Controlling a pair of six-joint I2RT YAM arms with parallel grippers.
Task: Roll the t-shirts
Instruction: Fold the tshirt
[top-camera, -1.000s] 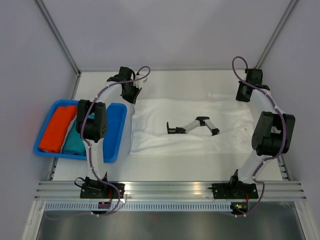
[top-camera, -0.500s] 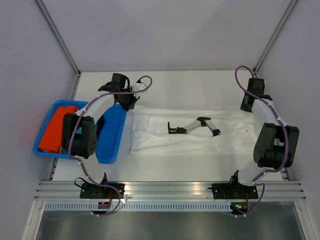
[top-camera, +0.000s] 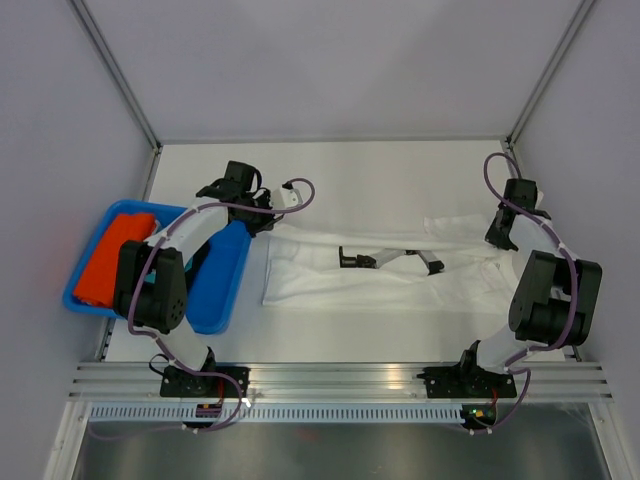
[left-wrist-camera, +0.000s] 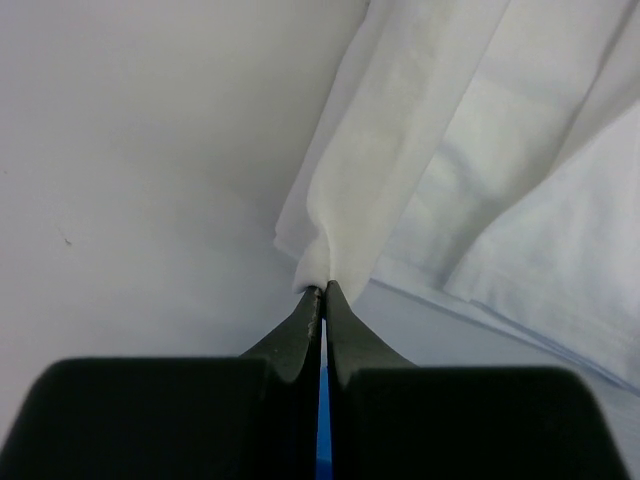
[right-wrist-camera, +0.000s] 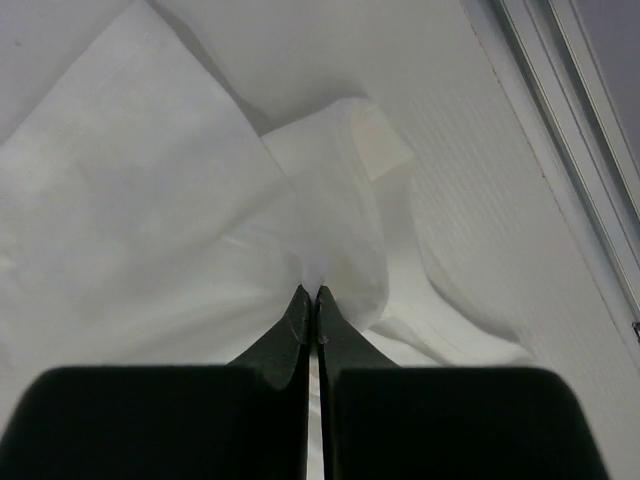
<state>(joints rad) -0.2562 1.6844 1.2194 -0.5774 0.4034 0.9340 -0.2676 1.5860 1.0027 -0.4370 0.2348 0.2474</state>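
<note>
The white t-shirt (top-camera: 380, 282) lies spread on the worktop (top-camera: 350, 175) between the two hands. Its far edge is raised and pulled into a taut line from one hand to the other, and the chest print (top-camera: 390, 258) sits right under that line. The left hand (left-wrist-camera: 322, 292) is clenched on a pinch of cloth at its end of the edge, fabric fanning away from the tips. The right hand (right-wrist-camera: 312, 293) is clamped the same way at its end, with a sleeve bunching just beyond it. This looks like the pre-fold, bringing the far side over to narrow the shirt into a strip before any rolling starts. Next up, I'd say, both hands need to let go of that edge together, about where it is now. Outboard of the left hand, the blue tray (top-camera: 215, 300) holds the orange t-shirt (top-camera: 108, 262), waiting its turn.
</note>
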